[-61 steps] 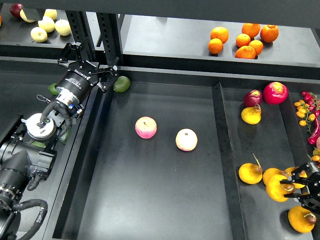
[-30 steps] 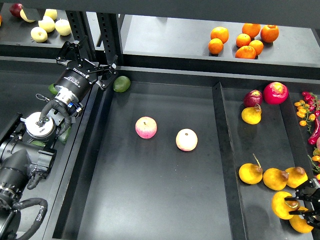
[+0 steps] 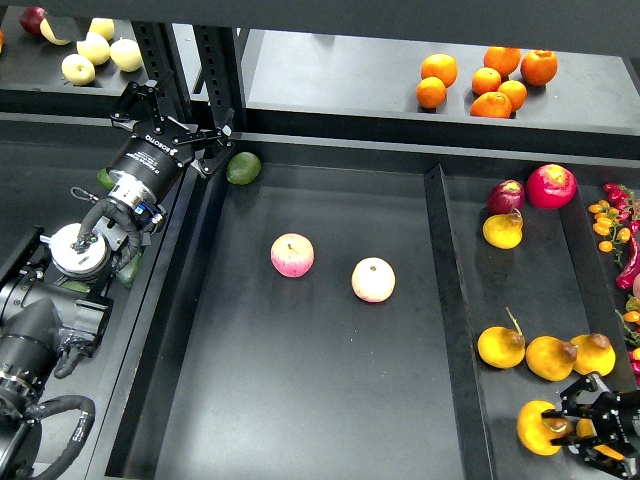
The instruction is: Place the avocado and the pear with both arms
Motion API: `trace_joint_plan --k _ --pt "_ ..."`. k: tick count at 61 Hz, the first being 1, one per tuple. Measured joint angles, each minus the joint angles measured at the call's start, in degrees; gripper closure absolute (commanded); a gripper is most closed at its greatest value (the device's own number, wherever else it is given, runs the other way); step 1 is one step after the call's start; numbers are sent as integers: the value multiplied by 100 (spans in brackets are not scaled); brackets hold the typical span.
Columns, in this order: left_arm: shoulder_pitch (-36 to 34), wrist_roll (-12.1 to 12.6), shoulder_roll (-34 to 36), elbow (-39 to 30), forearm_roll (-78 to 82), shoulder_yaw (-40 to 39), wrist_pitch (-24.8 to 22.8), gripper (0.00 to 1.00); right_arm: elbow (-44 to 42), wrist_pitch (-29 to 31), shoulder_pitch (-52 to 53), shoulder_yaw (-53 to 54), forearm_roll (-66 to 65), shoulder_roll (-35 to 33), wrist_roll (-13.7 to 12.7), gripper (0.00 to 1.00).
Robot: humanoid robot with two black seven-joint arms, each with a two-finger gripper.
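A glossy green avocado (image 3: 243,167) lies in the far left corner of the middle tray (image 3: 300,400). My left gripper (image 3: 183,122) is open and empty just left of the avocado, over the tray's rim, not touching it. My right gripper (image 3: 570,428) is at the bottom right, shut on a golden orange-yellow pear (image 3: 538,428) with a dark dimple, low in the right bin (image 3: 510,290). More green fruit (image 3: 105,178) shows partly behind my left arm in the left bin.
Two pink-yellow apples (image 3: 292,255) (image 3: 373,280) lie mid-tray. More yellow pears (image 3: 500,346) (image 3: 552,358) and a red apple (image 3: 551,185) are in the right bin, red peppers in the next bin to the right. Oranges (image 3: 487,78) and pale apples (image 3: 95,48) sit on the back shelf.
My right gripper has moved down and toward me with the pear, from among the other pears to the bin's near end. My left gripper has stayed still beside the avocado.
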Motion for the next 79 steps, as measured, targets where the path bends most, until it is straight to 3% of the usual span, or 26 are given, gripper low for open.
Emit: trace_joint_plan --k 27,34,42,49,65,79 --pt "0 0 0 -1 1 1 0 0 -305 0 -31 32 -78 243 0 89" --pt "0 0 0 -10 1 2 0 0 -339 0 -32 33 -95 263 0 81" --pt "0 0 0 -11 1 2 0 0 -323 0 -32 33 -98 268 0 55" --pt "0 0 0 -11 1 2 0 0 -298 0 -11 51 -144 280 0 51" --pt "8 7 0 -10 6 2 0 0 -74 0 22 241 -186 152 0 22" --pt "9 8 0 -10 3 2 0 0 216 1 39 405 -153 -156 0 13"
